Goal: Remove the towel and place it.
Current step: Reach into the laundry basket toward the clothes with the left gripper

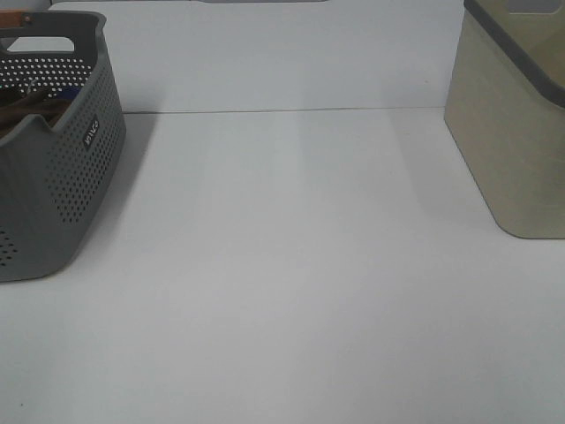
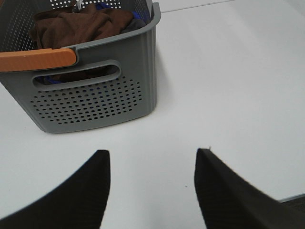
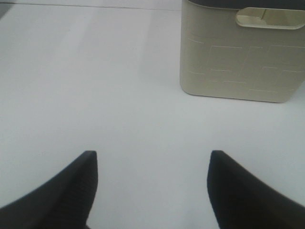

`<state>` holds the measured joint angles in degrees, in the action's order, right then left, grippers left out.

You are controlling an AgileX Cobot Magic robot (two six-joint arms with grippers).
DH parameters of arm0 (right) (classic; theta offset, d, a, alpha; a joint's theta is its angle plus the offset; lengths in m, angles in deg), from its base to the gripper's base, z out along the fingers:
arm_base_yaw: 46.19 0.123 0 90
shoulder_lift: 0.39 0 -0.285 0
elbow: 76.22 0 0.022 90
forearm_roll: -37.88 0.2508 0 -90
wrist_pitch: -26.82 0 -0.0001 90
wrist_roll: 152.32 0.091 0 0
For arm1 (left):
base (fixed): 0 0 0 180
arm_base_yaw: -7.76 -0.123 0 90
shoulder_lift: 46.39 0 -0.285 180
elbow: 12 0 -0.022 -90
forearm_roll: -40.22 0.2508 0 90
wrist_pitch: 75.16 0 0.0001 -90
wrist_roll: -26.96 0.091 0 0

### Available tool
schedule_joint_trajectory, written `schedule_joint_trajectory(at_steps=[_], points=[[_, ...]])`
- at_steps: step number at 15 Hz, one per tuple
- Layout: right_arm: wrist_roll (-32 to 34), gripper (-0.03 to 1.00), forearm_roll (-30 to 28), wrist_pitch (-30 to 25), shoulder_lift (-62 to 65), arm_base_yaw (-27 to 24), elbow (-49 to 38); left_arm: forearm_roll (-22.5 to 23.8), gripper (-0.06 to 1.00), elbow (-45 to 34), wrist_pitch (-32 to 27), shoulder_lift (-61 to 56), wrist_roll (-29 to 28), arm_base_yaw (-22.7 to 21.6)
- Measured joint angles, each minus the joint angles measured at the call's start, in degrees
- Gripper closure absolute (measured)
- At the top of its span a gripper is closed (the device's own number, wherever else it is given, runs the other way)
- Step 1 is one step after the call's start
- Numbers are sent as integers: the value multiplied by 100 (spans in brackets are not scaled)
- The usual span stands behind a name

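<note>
The dark brown towel point(image 2: 78, 26) lies bunched inside a grey perforated basket point(image 2: 95, 100); a sliver of it shows in the exterior high view point(image 1: 26, 110) inside the basket point(image 1: 75, 194) at the far left. A blue cloth point(image 2: 136, 23) lies beside the towel in the basket. My left gripper point(image 2: 151, 160) is open and empty, above the white table a short way from the basket's handle end. My right gripper point(image 3: 152, 160) is open and empty, above the table facing a beige bin point(image 3: 240, 62). Neither gripper shows in the exterior high view.
The basket has an orange handle point(image 2: 35, 59) on its near rim. The beige bin point(image 1: 516, 132) with a dark grey rim stands at the right of the white table point(image 1: 291, 291). A wall runs along the table's back edge.
</note>
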<state>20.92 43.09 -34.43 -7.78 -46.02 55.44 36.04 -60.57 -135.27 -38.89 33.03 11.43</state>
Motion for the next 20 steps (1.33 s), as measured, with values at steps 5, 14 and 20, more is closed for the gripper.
schedule_joint_trajectory(at_steps=[5,14,20], points=[[0,33,0,0,0,0,0,0,42,0,0,0,0,0],[0,33,0,0,0,0,0,0,42,0,0,0,0,0],[0,33,0,0,0,0,0,0,42,0,0,0,0,0]])
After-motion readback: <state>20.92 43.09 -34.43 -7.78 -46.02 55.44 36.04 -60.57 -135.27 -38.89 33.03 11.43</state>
